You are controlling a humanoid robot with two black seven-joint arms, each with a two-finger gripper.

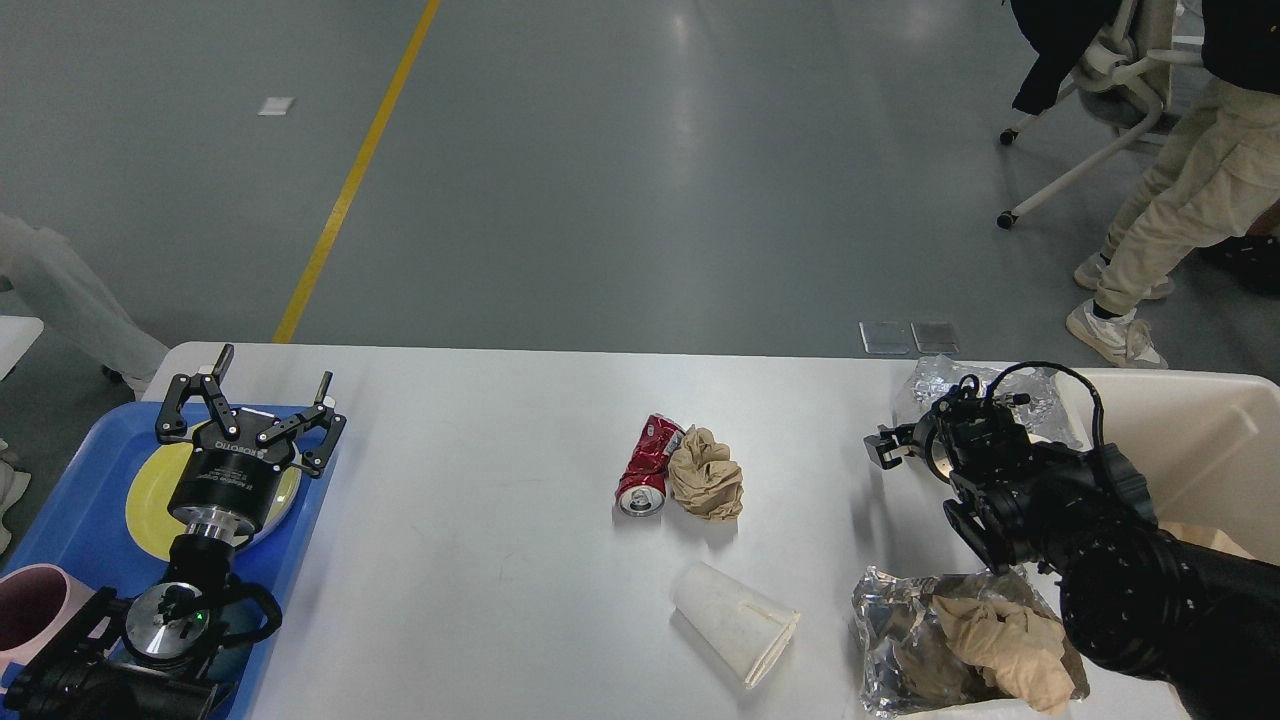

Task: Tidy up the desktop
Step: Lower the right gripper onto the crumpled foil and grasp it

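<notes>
The white desktop [480,470] holds a crushed red can [647,466] touching a crumpled brown paper ball [706,474] at the middle. A flattened white paper cup [735,620] lies nearer the front. A foil sheet with crumpled brown paper on it [960,640] lies at the front right. Another crumpled foil piece [940,385] lies at the back right. My left gripper [262,385] is open and empty above the yellow plate [150,500]. My right gripper [885,447] points left near the back foil; its fingers cannot be told apart.
A blue tray [80,470] at the left edge holds the yellow plate and a pink mug [35,615]. A cream plastic bin [1200,450] stands at the right edge. A person and an office chair [1110,90] stand beyond the table at the far right.
</notes>
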